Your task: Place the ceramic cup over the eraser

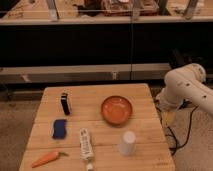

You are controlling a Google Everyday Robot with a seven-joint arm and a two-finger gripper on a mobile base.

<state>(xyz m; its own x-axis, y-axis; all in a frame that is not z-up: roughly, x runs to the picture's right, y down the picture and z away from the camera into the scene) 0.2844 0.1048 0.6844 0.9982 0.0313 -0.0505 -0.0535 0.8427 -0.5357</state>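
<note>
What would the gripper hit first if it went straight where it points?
The gripper seems to point down, just past the table's edge, so probably the floor first, though depth is unclear.

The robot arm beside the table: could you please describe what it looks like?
The arm is white, made of thick rounded segments with a bulbous joint. The gripper, beside the table's right edge, is a pale yellowish, tapering piece. Dark cables trail on the floor below it. No markings show.

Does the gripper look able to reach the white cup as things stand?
Probably yes: the gripper hangs off the table's right edge; the white cup stands near that edge, nothing between them.
</note>
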